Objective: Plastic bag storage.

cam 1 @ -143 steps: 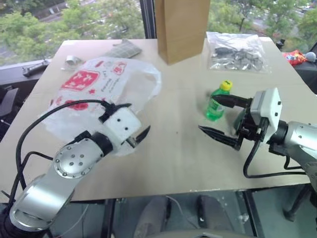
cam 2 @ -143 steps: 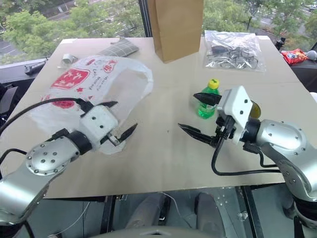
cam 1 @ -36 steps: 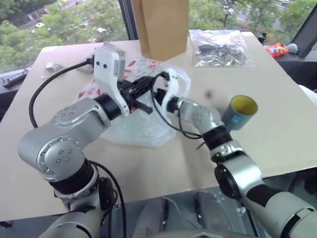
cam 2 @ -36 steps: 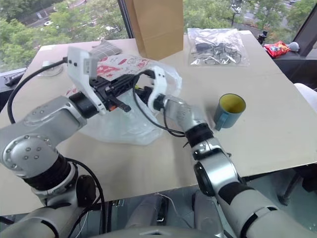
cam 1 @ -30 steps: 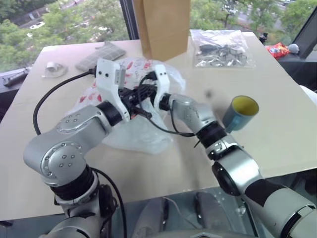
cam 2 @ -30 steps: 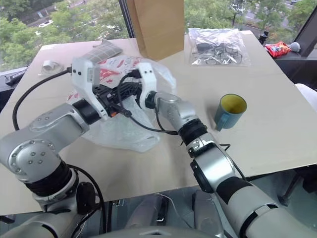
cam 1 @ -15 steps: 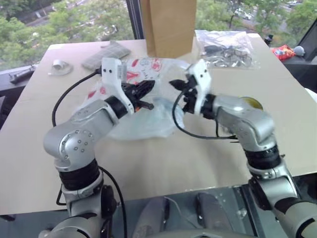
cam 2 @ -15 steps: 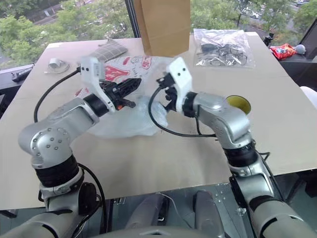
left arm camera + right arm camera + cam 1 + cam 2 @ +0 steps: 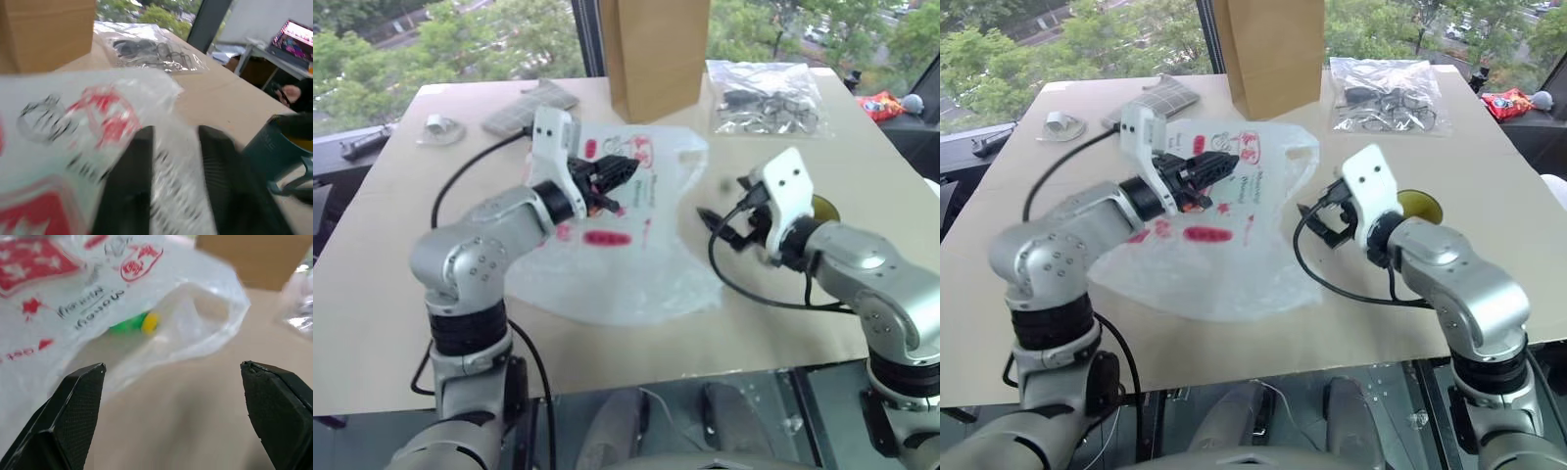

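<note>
The plastic bag [image 9: 607, 245], translucent white with red print, lies spread over the middle of the table. My left gripper [image 9: 622, 184] hovers at the bag's upper part. In the left wrist view its fingers [image 9: 127, 186] stand apart, with bag film showing across the gap. My right gripper [image 9: 720, 206] is open to the right of the bag, clear of it. It faces the bag's handle opening [image 9: 205, 308]. A green bottle with a yellow cap [image 9: 134, 323] shows inside the bag.
A teal mug [image 9: 1418, 206] with a yellow inside stands just behind my right gripper. At the back are a tall brown paper bag [image 9: 656, 54], a clear packet of dark items [image 9: 769, 98] and a grey patterned cloth [image 9: 529, 108]. A red packet [image 9: 881, 103] lies far right.
My right gripper has drawn back out of the bag toward the right. The bag has sunk from a bunched heap to lie flat. The left fingers have parted.
</note>
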Tool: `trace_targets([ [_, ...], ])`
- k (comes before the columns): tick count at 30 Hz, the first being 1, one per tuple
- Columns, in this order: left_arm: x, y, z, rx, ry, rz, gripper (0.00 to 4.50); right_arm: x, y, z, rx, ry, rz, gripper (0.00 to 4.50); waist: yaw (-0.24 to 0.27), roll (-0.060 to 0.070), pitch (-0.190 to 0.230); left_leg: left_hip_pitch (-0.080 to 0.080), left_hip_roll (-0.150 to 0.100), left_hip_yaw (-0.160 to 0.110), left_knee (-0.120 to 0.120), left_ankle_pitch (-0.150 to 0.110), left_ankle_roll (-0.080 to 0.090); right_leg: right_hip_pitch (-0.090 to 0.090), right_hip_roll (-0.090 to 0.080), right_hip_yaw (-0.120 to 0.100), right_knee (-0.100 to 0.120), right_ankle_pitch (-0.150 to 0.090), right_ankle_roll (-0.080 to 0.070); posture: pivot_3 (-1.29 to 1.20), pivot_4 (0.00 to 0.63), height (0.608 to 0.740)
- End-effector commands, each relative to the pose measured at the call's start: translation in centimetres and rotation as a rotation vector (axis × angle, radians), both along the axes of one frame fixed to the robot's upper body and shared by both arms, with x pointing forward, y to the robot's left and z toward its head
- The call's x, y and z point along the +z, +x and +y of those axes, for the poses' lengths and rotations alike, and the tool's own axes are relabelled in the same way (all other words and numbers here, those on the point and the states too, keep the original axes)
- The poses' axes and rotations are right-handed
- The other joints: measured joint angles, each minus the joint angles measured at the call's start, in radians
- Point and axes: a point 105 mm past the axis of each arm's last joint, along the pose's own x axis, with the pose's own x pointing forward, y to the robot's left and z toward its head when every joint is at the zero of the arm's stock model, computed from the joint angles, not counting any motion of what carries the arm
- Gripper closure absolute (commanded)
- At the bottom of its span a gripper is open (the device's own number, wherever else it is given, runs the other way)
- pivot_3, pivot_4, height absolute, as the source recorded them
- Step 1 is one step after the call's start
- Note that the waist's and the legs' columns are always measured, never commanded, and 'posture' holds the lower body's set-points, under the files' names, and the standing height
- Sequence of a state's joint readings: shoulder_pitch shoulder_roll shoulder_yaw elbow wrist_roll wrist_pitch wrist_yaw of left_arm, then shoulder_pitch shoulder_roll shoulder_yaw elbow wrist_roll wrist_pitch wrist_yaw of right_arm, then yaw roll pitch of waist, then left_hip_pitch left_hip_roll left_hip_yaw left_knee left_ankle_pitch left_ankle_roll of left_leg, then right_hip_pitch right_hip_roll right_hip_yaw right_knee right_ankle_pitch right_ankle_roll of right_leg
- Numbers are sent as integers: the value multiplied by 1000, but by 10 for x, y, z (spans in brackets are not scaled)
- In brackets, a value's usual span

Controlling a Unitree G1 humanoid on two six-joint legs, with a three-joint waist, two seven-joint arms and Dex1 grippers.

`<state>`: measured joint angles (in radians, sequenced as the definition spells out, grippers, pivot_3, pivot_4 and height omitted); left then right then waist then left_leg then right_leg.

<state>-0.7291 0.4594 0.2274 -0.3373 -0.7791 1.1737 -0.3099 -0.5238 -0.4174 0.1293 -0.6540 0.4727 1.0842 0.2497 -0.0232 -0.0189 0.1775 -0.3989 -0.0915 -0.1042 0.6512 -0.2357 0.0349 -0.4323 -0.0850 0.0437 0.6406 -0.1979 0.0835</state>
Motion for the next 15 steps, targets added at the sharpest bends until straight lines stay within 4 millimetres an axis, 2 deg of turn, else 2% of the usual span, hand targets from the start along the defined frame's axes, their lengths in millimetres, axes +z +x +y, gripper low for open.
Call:
trace_targets([
  [1,11,-6,-12,-68,82,15,1472,7,-5,36,142,72,-16,0,-4,0,0,0,0,0,0,0,0,0,1,0,0,0,0,0,150,740],
  [2,17,-8,-16,-104,75,33,995,6,-2,42,158,82,-4,0,-6,0,0,0,0,0,0,0,0,0,1,0,0,0,0,0,150,740],
  [4,18,-14,-22,-144,119,90,995,1,5,47,177,62,3,0,-5,0,0,0,0,-1,0,0,0,1,0,0,0,0,0,0,150,740],
  [7,2,-17,-25,-112,291,181,995,-1,12,50,207,62,24,0,-6,0,0,-1,-2,-1,1,0,0,1,-1,0,-1,0,0,0,150,740],
  [11,-13,-7,-21,3,408,180,995,-9,6,52,256,49,77,0,-10,0,0,0,-1,-2,0,0,0,0,0,0,0,0,0,0,150,740],
  [15,-27,2,-14,79,422,200,995,-22,-1,59,313,166,266,0,-17,0,0,0,0,-1,-1,0,0,-1,0,0,0,0,0,0,150,740],
])
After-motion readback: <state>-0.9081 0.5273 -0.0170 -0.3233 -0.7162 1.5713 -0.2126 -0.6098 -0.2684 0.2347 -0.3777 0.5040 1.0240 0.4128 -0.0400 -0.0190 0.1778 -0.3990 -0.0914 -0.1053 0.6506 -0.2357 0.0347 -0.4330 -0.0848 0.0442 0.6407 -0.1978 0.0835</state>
